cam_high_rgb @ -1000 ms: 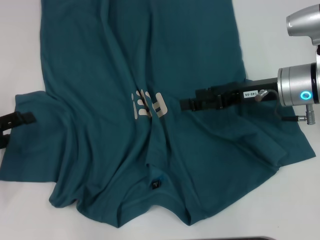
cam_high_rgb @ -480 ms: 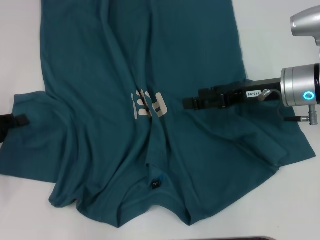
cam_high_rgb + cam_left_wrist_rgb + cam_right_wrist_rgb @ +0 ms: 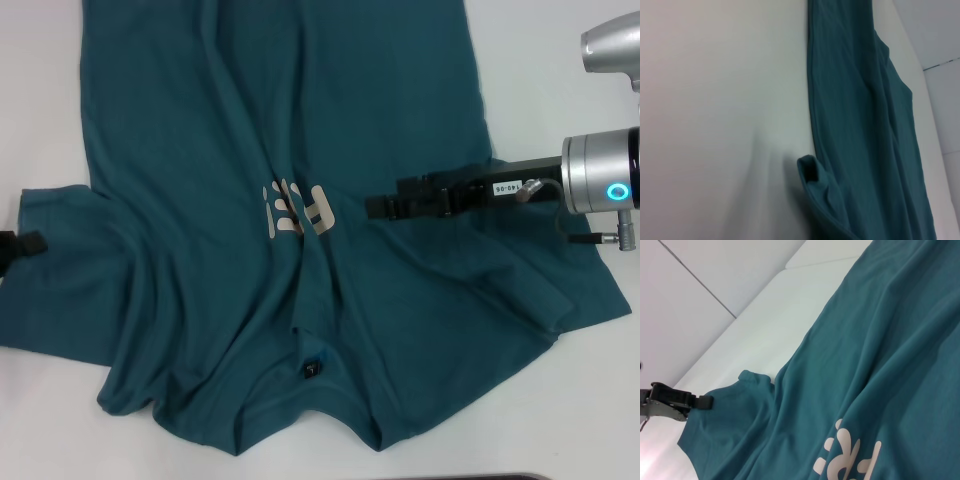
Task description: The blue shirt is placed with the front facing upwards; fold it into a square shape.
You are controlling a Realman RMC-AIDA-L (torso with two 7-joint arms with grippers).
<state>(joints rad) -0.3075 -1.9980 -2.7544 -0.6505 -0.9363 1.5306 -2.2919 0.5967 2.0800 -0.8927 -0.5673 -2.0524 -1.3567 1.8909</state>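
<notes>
**Both tools at the rumpled blue shirt**

The blue shirt (image 3: pixel 290 200) lies front up and wrinkled on the white counter (image 3: pixel 560 60). The right tool (image 3: pixel 375 207) rests on its chest just beside the pale lettering (image 3: pixel 297 209); the left tool (image 3: pixel 25 243) sits at the sleeve (image 3: pixel 60 270) edge. Whether either tool is open or closed, I cannot tell.

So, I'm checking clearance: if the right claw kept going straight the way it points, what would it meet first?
The right claw points across the blue shirt toward the pale chest lettering. The raised cloth fold beside that lettering looks first in line, though its height above the fabric is unclear.
</notes>
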